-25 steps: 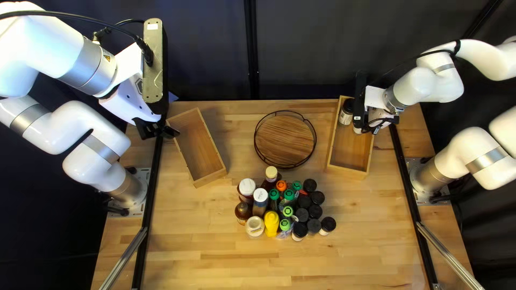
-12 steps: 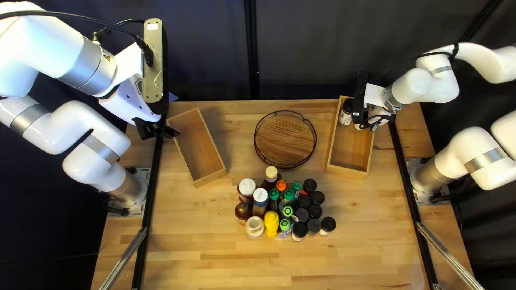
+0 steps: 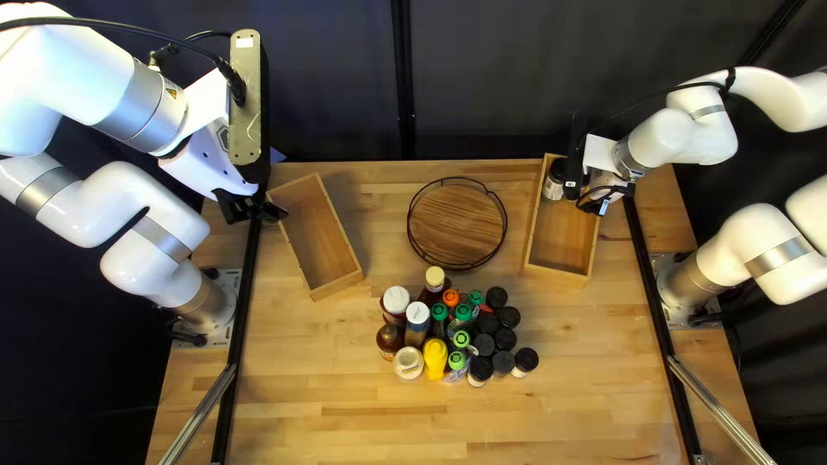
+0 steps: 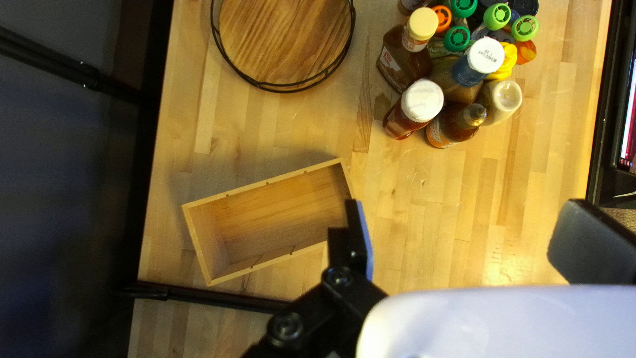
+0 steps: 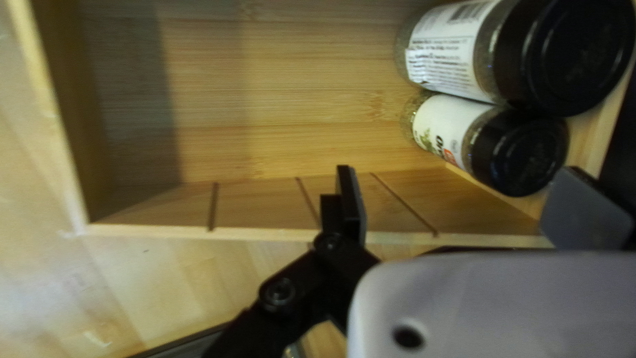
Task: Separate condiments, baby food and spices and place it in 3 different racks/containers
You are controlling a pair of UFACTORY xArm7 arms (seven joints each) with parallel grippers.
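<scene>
My left gripper [image 3: 258, 208] hangs over the far corner of the left wooden box [image 3: 348, 284]; in its wrist view the left gripper [image 4: 464, 240] is open and empty. My right gripper [image 3: 589, 193] is over the far end of the right wooden box [image 3: 560, 274]. In its wrist view the right gripper [image 5: 467, 207] stands open, with a smaller black-lidded spice jar [image 5: 450, 129] and a larger one [image 5: 454, 50] side by side ahead of it. Mid-table are grouped condiment bottles [image 3: 417, 320], a yellow bottle [image 3: 435, 357], green-topped containers [image 3: 463, 313] and black-lidded jars [image 3: 481, 370].
A round wooden tray [image 3: 457, 226] with a black wire rim sits between the two boxes, beyond the bottles. Black rails [image 3: 652, 275] run along both sides of the table. A dark curtain [image 3: 491, 77] hangs behind the far edge.
My right gripper has shifted slightly over its box. A pale patch beside it, above the box floor, no longer shows. The left arm and the grouped bottles have stayed put.
</scene>
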